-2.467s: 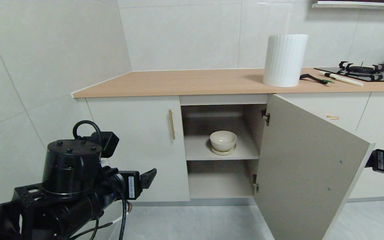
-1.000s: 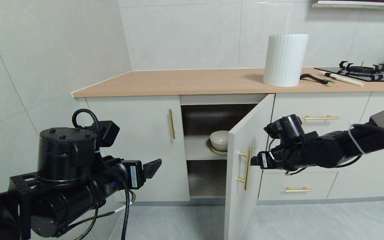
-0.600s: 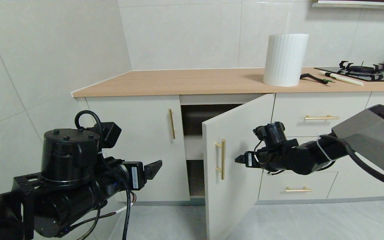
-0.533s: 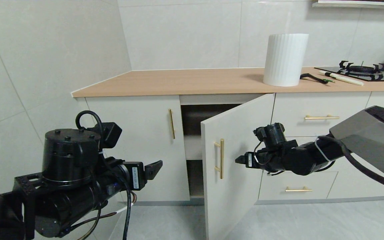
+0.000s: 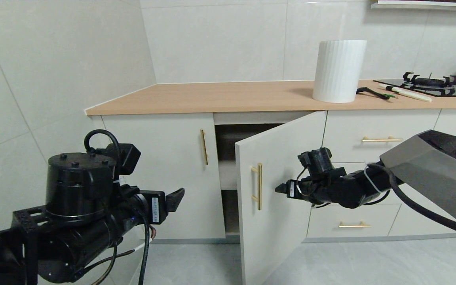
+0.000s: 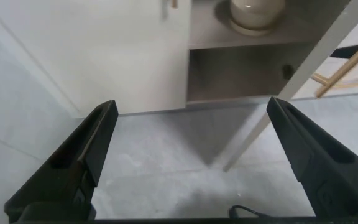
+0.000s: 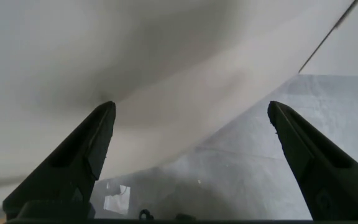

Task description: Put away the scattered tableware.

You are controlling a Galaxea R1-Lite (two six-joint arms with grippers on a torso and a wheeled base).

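A cream bowl (image 6: 257,9) sits on a small plate on the cabinet's middle shelf. The white cabinet door (image 5: 279,166) with its brass handle (image 5: 257,186) stands partly ajar and hides the shelf in the head view. My right gripper (image 5: 281,188) is against the door's outer face, beside the handle; it is open and holds nothing, and the door face lies close in front of it (image 7: 191,109). My left gripper (image 5: 176,198) hangs low in front of the left cabinet door, open and empty (image 6: 191,106), well short of the shelf.
On the wooden countertop (image 5: 220,97) stands a tall white ribbed container (image 5: 339,71), with utensils (image 5: 404,94) and a gas hob (image 5: 430,83) to its right. The left cabinet door (image 5: 164,166) is closed. Drawers (image 5: 382,139) lie right of the door. A tiled wall bounds the left.
The cabinet door has swung from wide open to mostly closed, with my right arm coming in and pressing on its outer face. The bowl became hidden in the head view. My left arm barely shifted.
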